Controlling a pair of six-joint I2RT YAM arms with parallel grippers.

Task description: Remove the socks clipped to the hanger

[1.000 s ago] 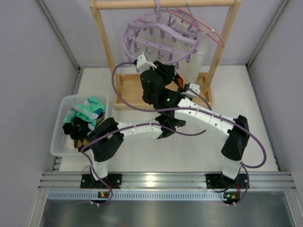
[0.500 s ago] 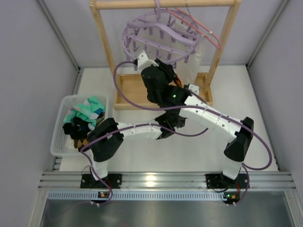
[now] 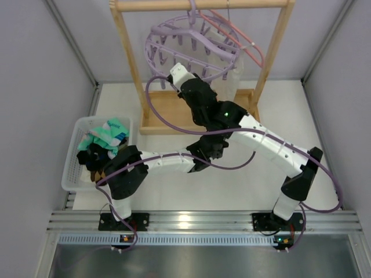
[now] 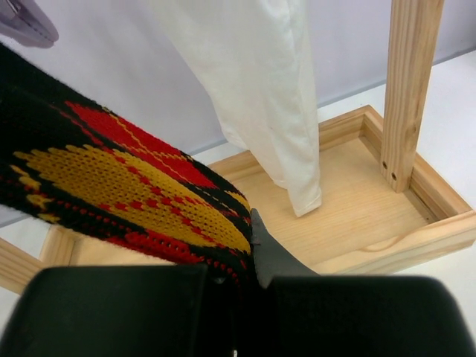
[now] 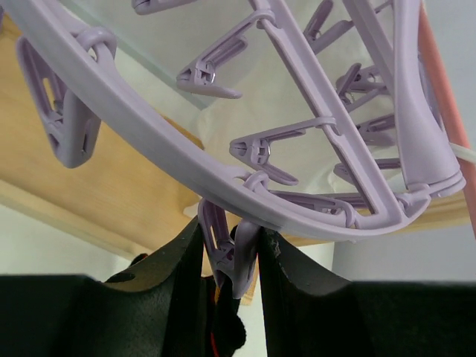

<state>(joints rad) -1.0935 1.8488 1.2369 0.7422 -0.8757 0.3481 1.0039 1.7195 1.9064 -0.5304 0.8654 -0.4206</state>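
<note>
The lavender ring hanger (image 3: 186, 47) hangs from the wooden rack; its ring and clips fill the right wrist view (image 5: 149, 126). My right gripper (image 5: 232, 249) is under the ring's near edge (image 3: 188, 81), shut on one dangling clip (image 5: 223, 245). That clip holds the black top of a sock (image 5: 229, 331). My left gripper (image 4: 242, 256) is below it (image 3: 210, 149), shut on the argyle sock (image 4: 126, 182), which is black with red and yellow diamonds and runs up to the left. Several removed socks (image 3: 107, 136) lie in the basket.
A white basket (image 3: 71, 168) stands at the left. The wooden rack frame (image 3: 130, 52) has a tray base (image 4: 357, 216). A white cloth bag (image 4: 260, 89) and a thin pink coat hanger (image 3: 250, 47) hang beside the ring. Grey walls close both sides.
My right gripper has turned, and the ring hanger has swung left and tilted with it. My left gripper has stayed low with the argyle sock.
</note>
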